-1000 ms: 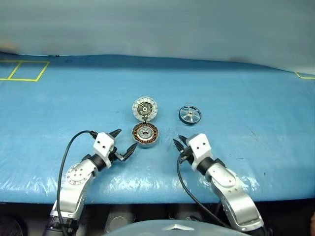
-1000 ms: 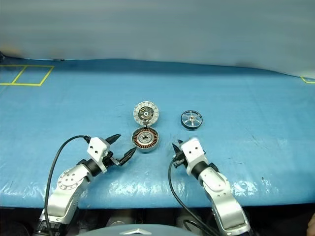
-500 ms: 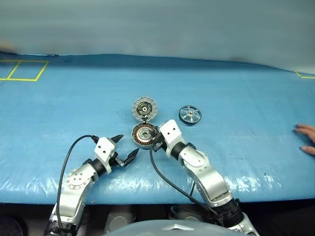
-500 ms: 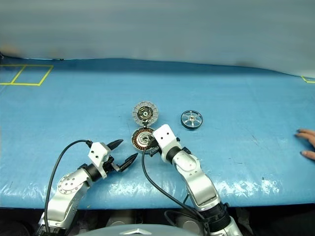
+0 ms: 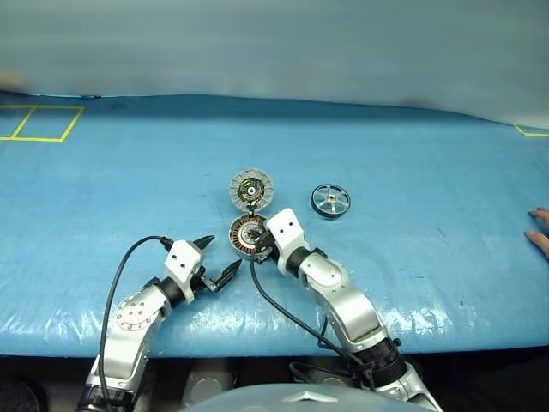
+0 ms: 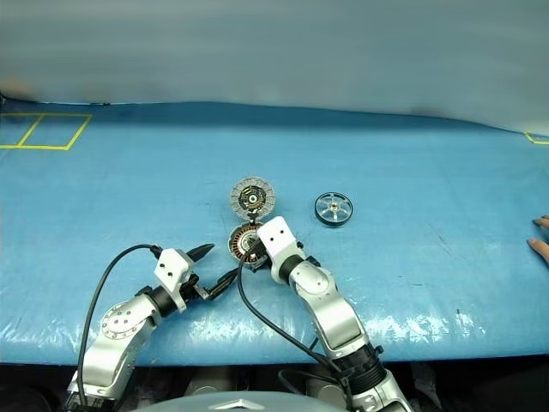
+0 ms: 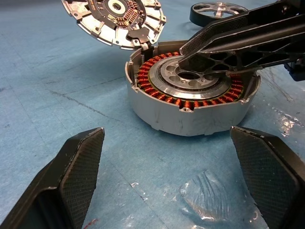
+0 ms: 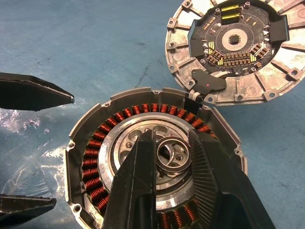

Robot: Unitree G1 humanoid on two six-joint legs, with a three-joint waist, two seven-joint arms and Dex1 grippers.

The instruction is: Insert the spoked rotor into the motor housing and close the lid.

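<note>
Blue table cover (image 5: 412, 163) carries everything; motor housing (image 5: 249, 235) is the reference.

Right arm (image 5: 343, 305) reaches in from the near right of the housing. Left arm (image 5: 137, 313) sits near-left of it, apart.

Person's hand (image 5: 540, 240) rests at the cover's right edge, far right of the housing.

Lid (image 5: 252, 188) is flipped open just behind the housing, hinged to its far rim, ribbed inner face and circuit board up.

Housing itself lies open on the cover: copper windings ring a silver centre.

Right gripper (image 8: 171, 167) is directly over the housing centre, fingers nearly together with a small metal ring (image 8: 172, 152) between them. Whether it's actually pinching that ring or just flanking it: can't tell.

Left gripper (image 5: 218, 260) is spread wide, nothing in it, pointing at the housing from the near left, short of touching.

Spoked rotor (image 5: 330, 200) lies flat on the cover, right of and slightly behind the housing, beside the lid, untouched.
</note>
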